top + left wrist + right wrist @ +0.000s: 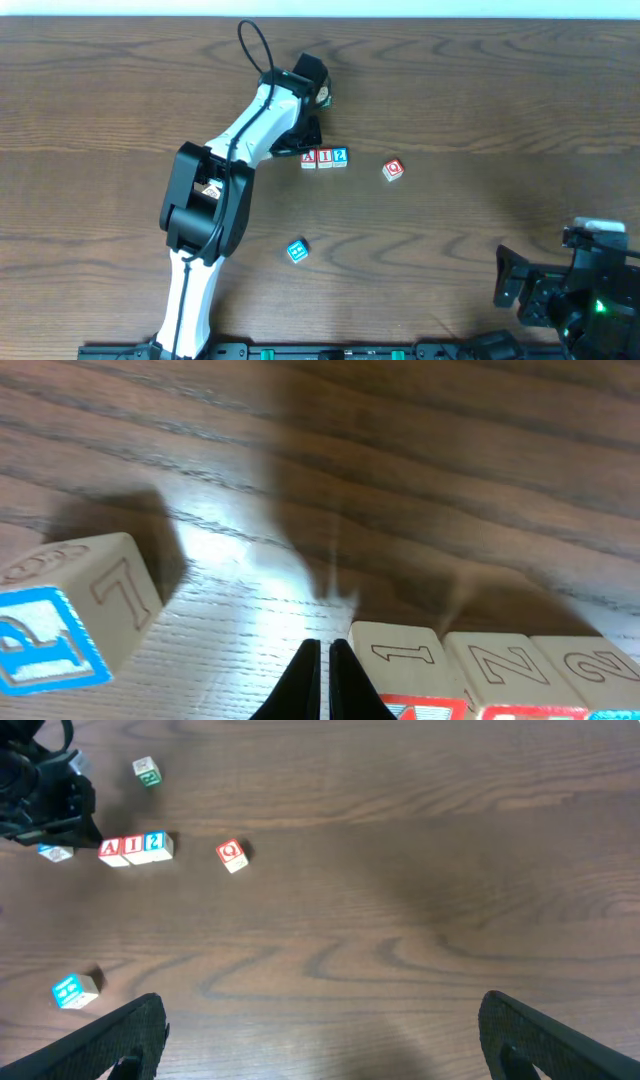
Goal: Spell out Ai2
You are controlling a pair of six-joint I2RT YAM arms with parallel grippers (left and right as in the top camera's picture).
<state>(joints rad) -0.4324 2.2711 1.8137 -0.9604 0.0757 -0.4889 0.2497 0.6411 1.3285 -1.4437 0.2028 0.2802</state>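
Overhead, our left gripper (306,140) sits pinched shut and empty just left of the row, and our right gripper (320,1040) is spread wide at near right. We judge the spelling done: A block (308,158), I block (324,157) and 2 block (341,156) touch in order, with the Q block (393,170) spare. A dark wood table (500,100) bears them, and only a pale strip (400,8) shows beyond its far edge.

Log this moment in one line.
A block, I block, 2 block: in row | left gripper: shut, beside A block | right gripper: open, away
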